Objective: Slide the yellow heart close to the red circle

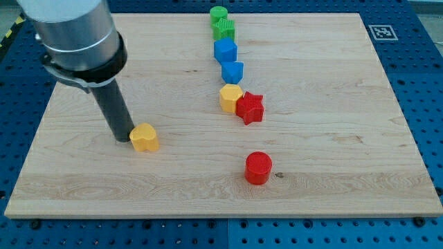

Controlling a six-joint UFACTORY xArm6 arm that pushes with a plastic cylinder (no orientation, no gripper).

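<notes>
There are no jaws on this arm to be open or closed; it ends in a plain dark rod, and my tip (123,140) rests on the wooden board (346,200) well in from its left edge, roughly midway between the top and bottom edges. The tip sits right against the left side of the yellow heart (145,138), touching it or as near as I can judge.

The yellow heart lies in the left half of the board. The red circle (258,168) stands well apart from it, toward the view's right and a little lower, close to the middle of the board's width and nearer the bottom edge. Bare wood lies between the two.

Further up, a loose line of blocks runs from the top edge down toward the centre. At the top edge a green round block (219,14) touches a green block (225,30) of ribbed shape just below it. Next down is a blue block (225,50), angular but hard to name, and just beneath it a smaller blue block (232,71), its shape also unclear. Below those, a yellow hexagon-like block (230,98) sits pressed against a red star (250,107) on its right.

Around the board is a blue perforated table (415,83), and a black-and-white marker tag (380,32) sits by the board's top right corner.
</notes>
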